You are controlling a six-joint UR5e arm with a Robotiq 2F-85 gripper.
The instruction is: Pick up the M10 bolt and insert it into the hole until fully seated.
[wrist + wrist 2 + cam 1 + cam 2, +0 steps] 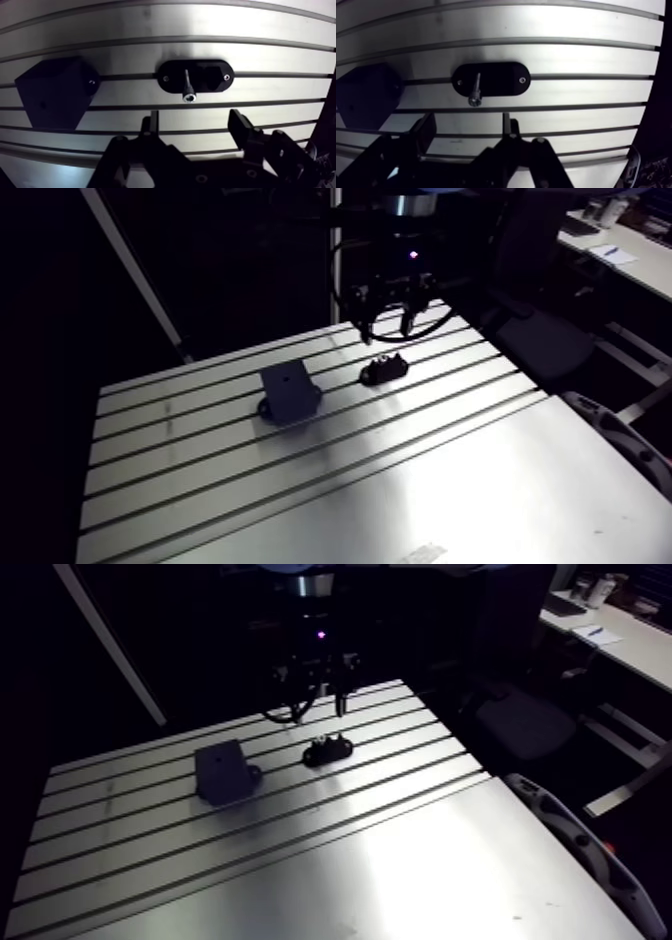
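M10 bolt [187, 88] sticking out of the black oval holder [200, 67], just ahead of my gripper [194, 122]. I see fingers apart, empty.

The M10 bolt [187, 86], slim and metallic with a socket head, stands upright in a black oval holder [172, 70] toward the table's [450, 478] far edge. A dark, angular block [52, 97] sits apart from it along the same slot.

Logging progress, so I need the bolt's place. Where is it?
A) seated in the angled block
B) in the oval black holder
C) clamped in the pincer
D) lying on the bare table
B: the bolt sits in the oval holder, and the open pincer holds nothing.
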